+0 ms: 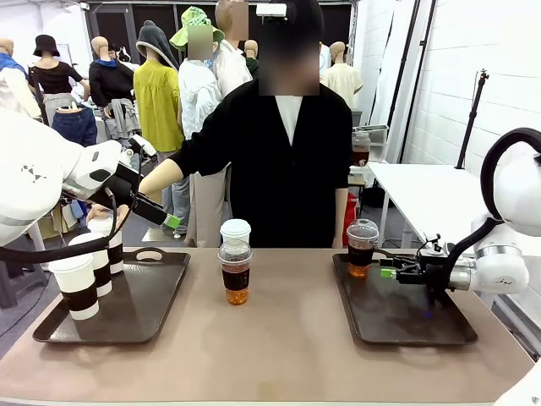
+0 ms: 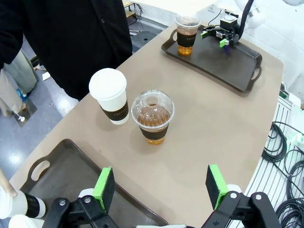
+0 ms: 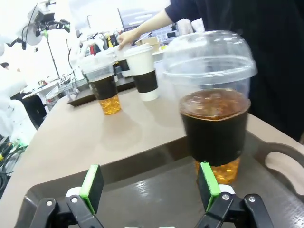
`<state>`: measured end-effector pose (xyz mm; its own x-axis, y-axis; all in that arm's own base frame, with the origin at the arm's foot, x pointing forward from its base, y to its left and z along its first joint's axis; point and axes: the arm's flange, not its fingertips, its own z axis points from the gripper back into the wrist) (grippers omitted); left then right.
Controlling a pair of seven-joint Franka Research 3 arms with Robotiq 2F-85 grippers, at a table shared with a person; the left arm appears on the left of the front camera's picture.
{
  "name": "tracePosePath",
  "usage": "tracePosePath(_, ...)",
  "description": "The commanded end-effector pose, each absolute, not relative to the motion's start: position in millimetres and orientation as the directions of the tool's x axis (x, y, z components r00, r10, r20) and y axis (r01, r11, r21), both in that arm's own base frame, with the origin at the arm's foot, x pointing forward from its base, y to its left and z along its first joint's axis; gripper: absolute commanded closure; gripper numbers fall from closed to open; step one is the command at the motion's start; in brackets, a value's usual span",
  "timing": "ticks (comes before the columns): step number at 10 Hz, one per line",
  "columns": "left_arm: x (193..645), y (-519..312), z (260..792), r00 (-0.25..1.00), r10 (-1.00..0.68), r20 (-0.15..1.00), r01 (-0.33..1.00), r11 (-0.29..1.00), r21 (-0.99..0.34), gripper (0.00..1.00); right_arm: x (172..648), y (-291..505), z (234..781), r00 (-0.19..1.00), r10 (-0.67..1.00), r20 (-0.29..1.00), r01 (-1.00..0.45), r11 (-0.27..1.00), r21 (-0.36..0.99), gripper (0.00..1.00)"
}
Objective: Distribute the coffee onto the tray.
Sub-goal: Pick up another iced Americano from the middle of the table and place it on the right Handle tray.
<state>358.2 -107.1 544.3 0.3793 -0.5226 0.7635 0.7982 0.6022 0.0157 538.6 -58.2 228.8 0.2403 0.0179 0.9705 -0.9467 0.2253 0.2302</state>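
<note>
Clear dome-lidded cup [image 1: 362, 248] upright on right tray [image 1: 406, 319], dome up.

You have a dark brown left tray [image 1: 161, 296] and a matching right tray [image 1: 406, 326] on a pale tan table [image 1: 287, 355]. The middle paper cup [image 1: 235, 233] is white with a white lid and a dark brown sleeve, while the middle clear cup [image 1: 236, 275] and the right clear cup [image 1: 362, 249] show brown liquid, amber at the base, behind a dark band. Your left gripper [image 2: 161, 183] and right gripper [image 3: 149, 185] are black with bright green pads.
</note>
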Motion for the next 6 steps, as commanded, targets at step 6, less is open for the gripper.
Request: tracePosePath(6,358,-105,544,0.383,-0.521,0.763,0.8,0.6,0.008,0.0,499,5,242,0.178,0.076,0.981,-0.977,0.131,0.167,0.0)
